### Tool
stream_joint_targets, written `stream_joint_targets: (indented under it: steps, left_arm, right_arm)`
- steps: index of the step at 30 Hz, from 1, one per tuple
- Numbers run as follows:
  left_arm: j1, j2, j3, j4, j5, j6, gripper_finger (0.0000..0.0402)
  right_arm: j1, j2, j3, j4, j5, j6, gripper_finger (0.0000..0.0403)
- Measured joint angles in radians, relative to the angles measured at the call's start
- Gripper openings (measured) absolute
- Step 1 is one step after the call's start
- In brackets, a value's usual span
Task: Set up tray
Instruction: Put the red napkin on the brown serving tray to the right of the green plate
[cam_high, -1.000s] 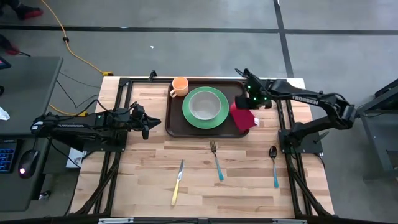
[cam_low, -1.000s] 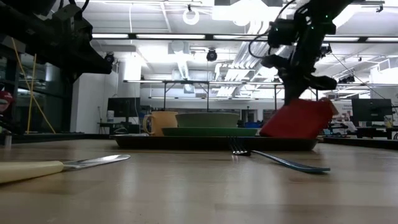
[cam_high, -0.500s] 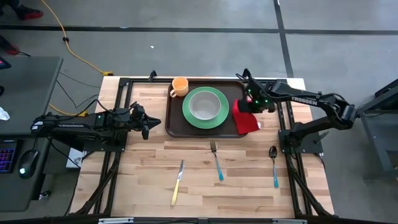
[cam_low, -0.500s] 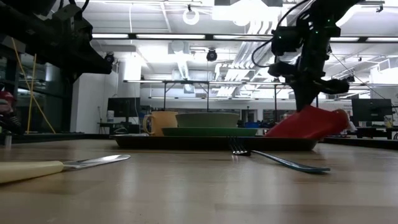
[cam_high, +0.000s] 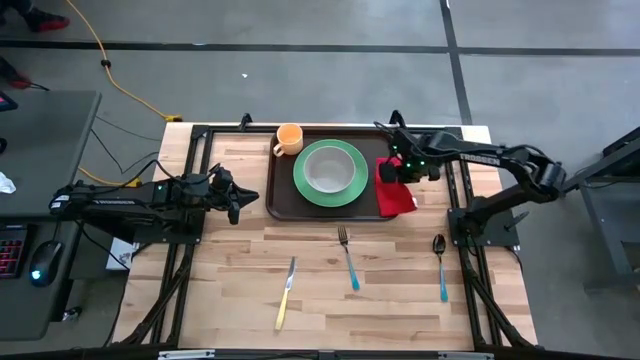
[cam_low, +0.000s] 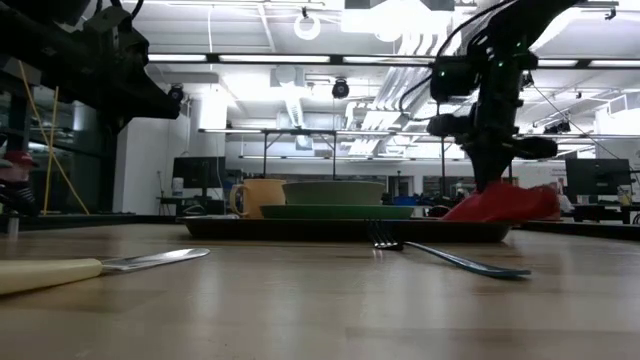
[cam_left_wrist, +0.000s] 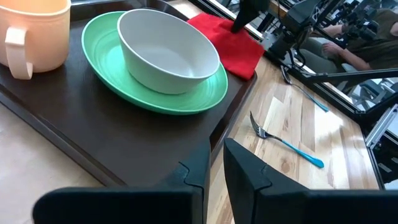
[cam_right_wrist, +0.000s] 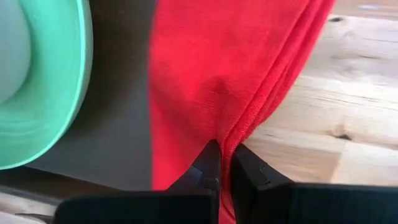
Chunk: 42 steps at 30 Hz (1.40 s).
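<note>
Right gripper (cam_high: 396, 169), pinched shut on the red napkin (cam_high: 396, 190), is still lowering it over the tray's edge. Left gripper (cam_high: 234, 196) waits, slightly parted and empty, beside the tray's opposite end.

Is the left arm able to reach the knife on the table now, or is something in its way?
Probably yes. The left gripper hovers beside the tray, holding nothing. The knife lies alone on the bare wood on its side of the table, apart from the fork, with nothing between.
</note>
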<state>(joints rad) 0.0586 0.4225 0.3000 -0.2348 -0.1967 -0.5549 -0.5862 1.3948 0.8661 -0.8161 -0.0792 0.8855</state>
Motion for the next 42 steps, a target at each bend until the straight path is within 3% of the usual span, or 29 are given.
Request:
stream_joint_targets:
  steps: [8,26,42]
  left_arm:
    - [0.0,0.0,0.0,0.0,0.0,0.0,0.0076]
    - [0.0,0.0,0.0,0.0,-0.001,0.0,0.0076]
    - [0.0,0.0,0.0,0.001,-0.002,-0.003,0.0076]
  right_arm:
    - [0.0,0.086,0.0,0.073,-0.031,-0.029,0.0]
    - [-0.065,0.131,0.0,0.161,0.039,-0.003,0.0]
    - [-0.061,0.224,0.0,0.216,0.073,0.127,0.0]
